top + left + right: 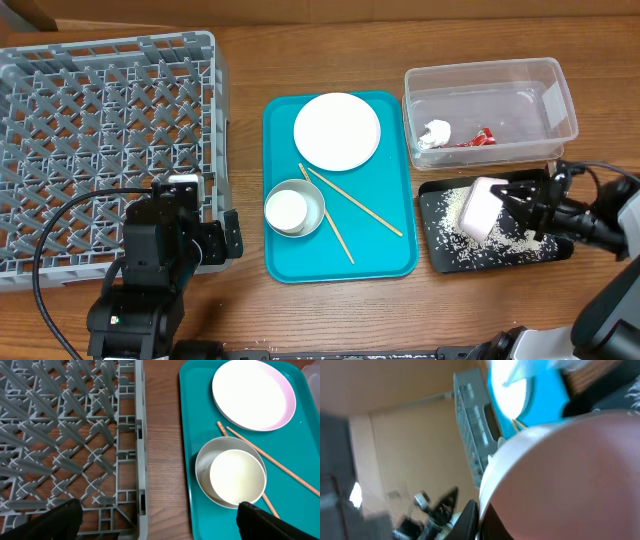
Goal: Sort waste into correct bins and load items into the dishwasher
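Showing the right gripper (522, 200) clamped together on the rim of a pale pinkish bowl (482, 210), which is tipped on its side above a shallow black rectangular tray (432, 256). Loose white rice grains (468, 243) lie scattered in that tray. Behind it, a clear rectangular plastic tub (480, 68) contains a crumpled white napkin (435, 132) and a crumpled red-and-white wrapper (480, 138). At centre, a flat teal serving tray (290, 262) carries a round white plate (337, 131), a grey bowl (313, 218) with a small white cup (286, 209) nested inside, and two thin wooden chopsticks (362, 208) lying in a narrow V. The left gripper (157, 515), its fingers spread wide apart and holding nothing, hovers by the right edge of the large square grey plastic dish rack (100, 140). Rack, trays and tub stand on a wooden desk (250, 50).
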{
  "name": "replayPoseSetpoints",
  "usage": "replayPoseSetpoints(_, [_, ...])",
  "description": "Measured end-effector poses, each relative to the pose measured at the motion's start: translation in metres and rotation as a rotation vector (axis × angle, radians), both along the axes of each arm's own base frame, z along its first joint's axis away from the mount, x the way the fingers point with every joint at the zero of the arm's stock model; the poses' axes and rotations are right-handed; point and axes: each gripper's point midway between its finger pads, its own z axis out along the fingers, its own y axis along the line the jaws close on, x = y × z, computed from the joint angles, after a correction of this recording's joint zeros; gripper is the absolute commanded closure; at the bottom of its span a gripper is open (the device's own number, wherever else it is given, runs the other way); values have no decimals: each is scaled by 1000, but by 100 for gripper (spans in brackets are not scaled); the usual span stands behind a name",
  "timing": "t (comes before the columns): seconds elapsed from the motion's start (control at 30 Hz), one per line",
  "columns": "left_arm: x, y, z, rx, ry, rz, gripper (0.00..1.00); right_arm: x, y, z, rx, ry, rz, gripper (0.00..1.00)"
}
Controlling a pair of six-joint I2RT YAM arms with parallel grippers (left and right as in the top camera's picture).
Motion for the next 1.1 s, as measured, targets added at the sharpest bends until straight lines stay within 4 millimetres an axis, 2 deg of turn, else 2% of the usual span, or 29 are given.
replayPoseSetpoints(0.17, [0, 0, 0, 0, 0, 0, 0, -2, 24, 29, -93, -169, 177, 96])
replayPoseSetpoints(0.33, [0, 0, 0, 0, 0, 0, 0, -1, 40, 36, -183, -285, 308, 96])
replayPoseSetpoints(0.47, [-1, 0, -1, 0, 3, 0, 0, -3, 49, 35, -206, -314, 366, 96])
replayPoseSetpoints(0.53, [-1, 0, -1, 0, 3, 0, 0, -4, 50, 34, -214, -320, 377, 96])
replayPoseSetpoints(0.6, [-1, 0, -1, 0, 3, 0, 0, -3, 49, 32, -223, -324, 381, 87])
replayPoseSetpoints(0.8, [0, 0, -1, 0, 3, 0, 0, 13, 41, 21, -297, -377, 368, 84])
replayPoseSetpoints(0.83, [-1, 0, -1, 0, 3, 0, 0, 16, 40, 20, -305, -377, 360, 87])
replayPoseSetpoints(0.87, [-1, 0, -1, 0, 5, 0, 0, 20, 38, 19, -312, -373, 347, 96])
replayPoseSetpoints(1.1, [-2, 0, -3, 1, 15, 0, 0, 21, 39, 21, -262, -272, 306, 96])
